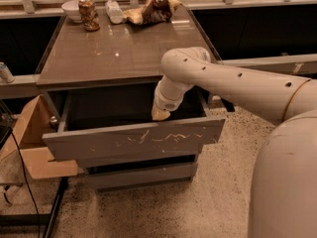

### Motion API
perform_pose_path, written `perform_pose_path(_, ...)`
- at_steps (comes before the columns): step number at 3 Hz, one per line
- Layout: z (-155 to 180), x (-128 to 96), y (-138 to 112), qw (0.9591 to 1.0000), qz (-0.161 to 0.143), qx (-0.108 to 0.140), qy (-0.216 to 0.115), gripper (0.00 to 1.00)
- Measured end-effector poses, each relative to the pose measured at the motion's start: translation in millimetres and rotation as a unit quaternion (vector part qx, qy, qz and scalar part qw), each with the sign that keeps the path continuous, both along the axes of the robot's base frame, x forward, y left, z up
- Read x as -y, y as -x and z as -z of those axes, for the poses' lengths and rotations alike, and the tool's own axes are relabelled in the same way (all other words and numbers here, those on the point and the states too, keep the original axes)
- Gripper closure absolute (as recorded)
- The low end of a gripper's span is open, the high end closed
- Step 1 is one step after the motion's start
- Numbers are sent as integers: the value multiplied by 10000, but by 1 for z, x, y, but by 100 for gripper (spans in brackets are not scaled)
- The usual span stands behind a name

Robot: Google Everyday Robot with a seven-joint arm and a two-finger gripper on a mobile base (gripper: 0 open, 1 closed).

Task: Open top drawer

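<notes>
The top drawer is a wide grey handleless face with squiggly white scratches, and it stands pulled out from the cabinet, its dark inside showing. My gripper reaches down from the white arm into the open drawer, just behind the front panel near its middle-right. The gripper's tip is partly hidden behind the drawer front.
Two shorter grey drawer faces sit shut below. The brown cabinet top bears a can, a white bowl, a bottle and a crumpled bag. A cardboard box stands at the left. Speckled floor lies in front.
</notes>
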State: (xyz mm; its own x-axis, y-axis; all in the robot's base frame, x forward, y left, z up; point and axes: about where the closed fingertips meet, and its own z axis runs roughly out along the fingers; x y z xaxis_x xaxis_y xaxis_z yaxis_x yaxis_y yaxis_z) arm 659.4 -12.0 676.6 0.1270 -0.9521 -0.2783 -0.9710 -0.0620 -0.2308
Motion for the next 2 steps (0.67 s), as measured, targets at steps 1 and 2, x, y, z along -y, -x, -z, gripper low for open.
perform_pose_path(1,0,0,0,10000,0,0,0,11)
perform_pose_path(2,0,0,0,10000,-1,-2,0,0)
